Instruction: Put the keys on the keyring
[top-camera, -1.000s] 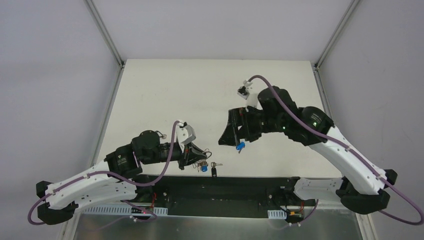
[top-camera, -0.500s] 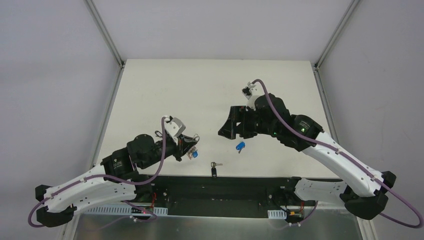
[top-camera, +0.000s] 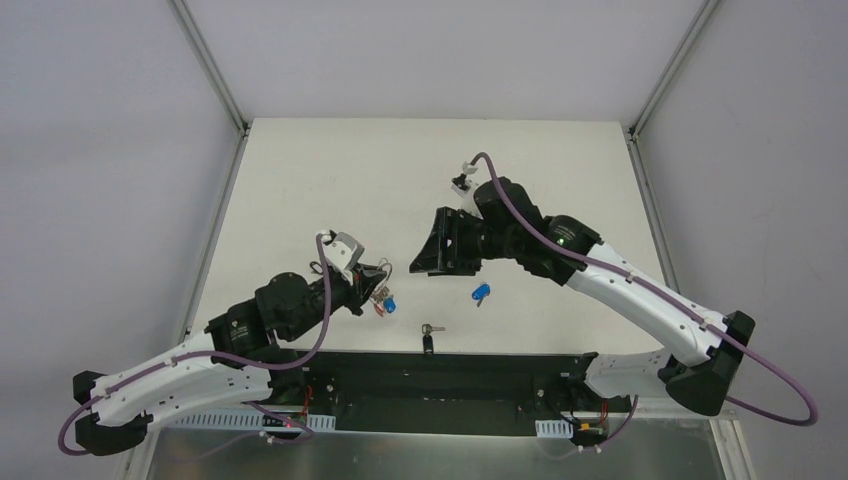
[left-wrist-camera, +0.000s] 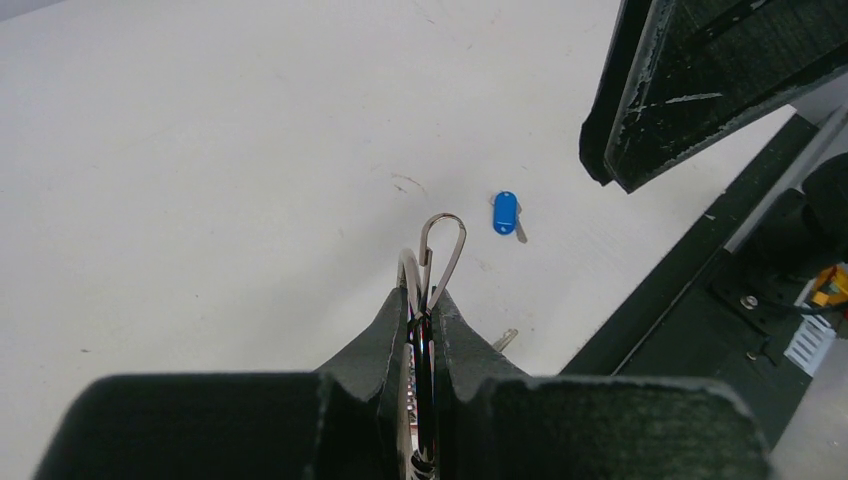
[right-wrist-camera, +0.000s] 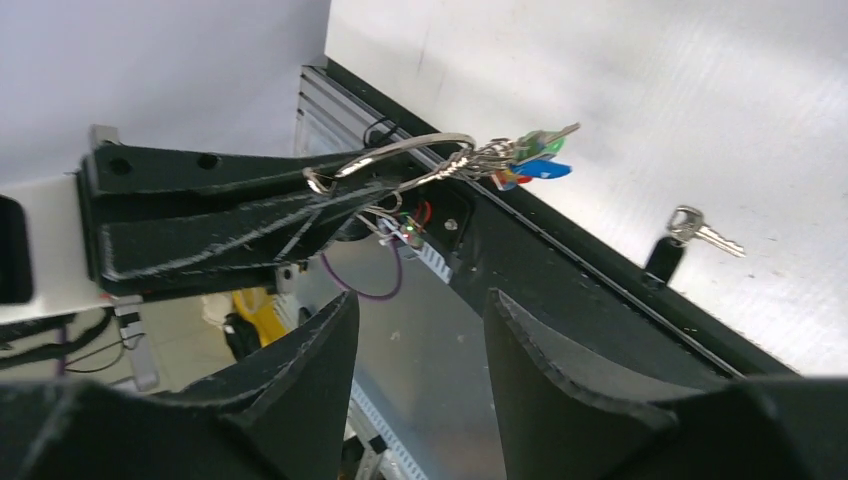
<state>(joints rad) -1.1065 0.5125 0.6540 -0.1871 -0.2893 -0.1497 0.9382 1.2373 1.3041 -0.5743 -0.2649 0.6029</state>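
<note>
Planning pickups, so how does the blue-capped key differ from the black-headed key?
The blue-capped key lies farther out on the table; the black-headed key sits at the near edge, beside the black rail. One head is blue, the other black. Both lie loose, off the keyring.

White table (top-camera: 330, 180) fills mid-frame; black rail (top-camera: 480, 368) borders its lower edge; grey walls (top-camera: 100, 150) flank it; colour-capped keys (right-wrist-camera: 530, 165) bunched left of centre.

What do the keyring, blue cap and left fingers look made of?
Keyring: thin bright wire with glints, likely steel. Blue cap: matte, saturated blue, probably plastic. Left fingers: rough matte black with scuffed pale edges, maybe printed plastic.
</note>
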